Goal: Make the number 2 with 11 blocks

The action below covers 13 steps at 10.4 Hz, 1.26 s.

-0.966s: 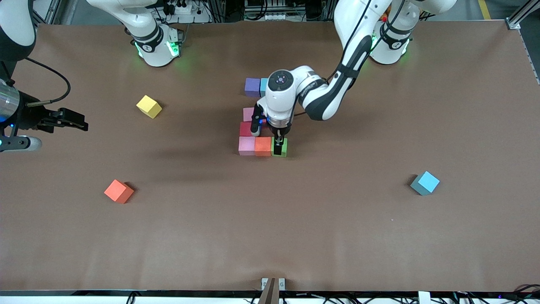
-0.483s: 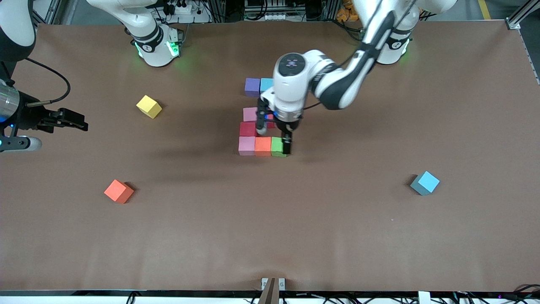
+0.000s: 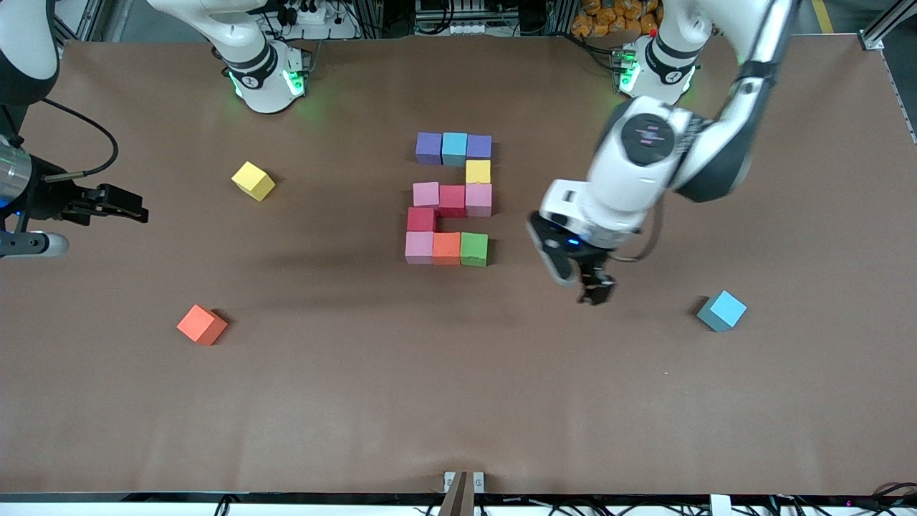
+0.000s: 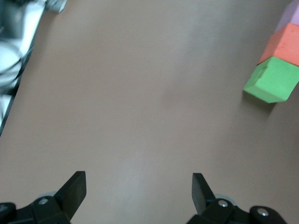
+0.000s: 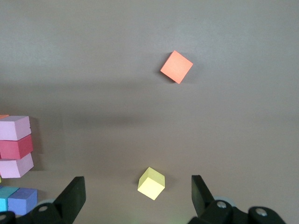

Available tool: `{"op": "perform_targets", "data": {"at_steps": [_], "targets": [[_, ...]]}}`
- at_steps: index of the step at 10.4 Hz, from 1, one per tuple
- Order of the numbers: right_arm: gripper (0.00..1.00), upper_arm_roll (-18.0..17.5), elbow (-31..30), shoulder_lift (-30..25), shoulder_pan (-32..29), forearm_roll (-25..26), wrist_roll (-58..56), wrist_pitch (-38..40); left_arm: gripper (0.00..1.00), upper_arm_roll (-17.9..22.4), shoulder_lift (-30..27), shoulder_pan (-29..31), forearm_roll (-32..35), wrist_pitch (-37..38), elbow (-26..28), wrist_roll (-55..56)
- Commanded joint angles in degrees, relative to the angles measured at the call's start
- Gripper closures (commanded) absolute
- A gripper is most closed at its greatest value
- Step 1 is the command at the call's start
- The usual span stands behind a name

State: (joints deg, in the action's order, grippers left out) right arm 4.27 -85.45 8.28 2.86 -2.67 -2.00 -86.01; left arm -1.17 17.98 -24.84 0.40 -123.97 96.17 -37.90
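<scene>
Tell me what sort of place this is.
Most likely a robotics lab bench. Two arms are mounted on a brown-covered table; the left gripper and the right gripper are both open and empty. Coloured blocks form the number 2, with cables along the table's edges.

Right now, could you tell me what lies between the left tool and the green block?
Nothing: in the front view, only bare table separates the open left tool from the green block. The left wrist view shows the same.
</scene>
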Motion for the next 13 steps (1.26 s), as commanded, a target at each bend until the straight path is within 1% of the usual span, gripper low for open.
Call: {"op": "perform_targets", "data": {"at_steps": [1,2,3,4,6,11,13], "targets": [[0.00,-1.45,-0.33,-0.45,-1.97,0.47,2.17,0.31,0.00,1.78,-0.84,3.56,-3.65,8.89,-5.28,4.38],[0.00,-3.54,-0.42,-0.54,-3.54,0.47,2.78,0.58,0.00,4.40,-2.58,3.57,-3.66,12.32,-5.99,7.89],[0.00,-4.44,-0.42,-0.63,-4.26,0.56,3.14,0.75,0.00,5.64,-4.52,3.75,-3.66,14.18,-5.82,13.23],[0.00,-4.44,-0.42,-0.63,-4.00,0.56,3.23,0.75,0.00,6.26,-6.10,4.88,-3.57,15.42,-5.82,16.42],[0.00,-4.18,-0.59,-0.45,-3.73,0.65,3.23,0.75,0.00,6.71,-8.22,8.83,-3.83,17.00,-5.39,17.06],[0.00,-4.18,-0.33,-0.10,-4.26,0.56,3.32,0.05,0.00,7.33,-13.66,10.16,-3.66,23.50,-5.29,34.17],[0.00,-4.18,0.10,-0.10,-4.52,0.65,2.62,0.40,0.00,7.68,-15.08,10.34,-3.39,26.66,-5.47,38.15]]}}
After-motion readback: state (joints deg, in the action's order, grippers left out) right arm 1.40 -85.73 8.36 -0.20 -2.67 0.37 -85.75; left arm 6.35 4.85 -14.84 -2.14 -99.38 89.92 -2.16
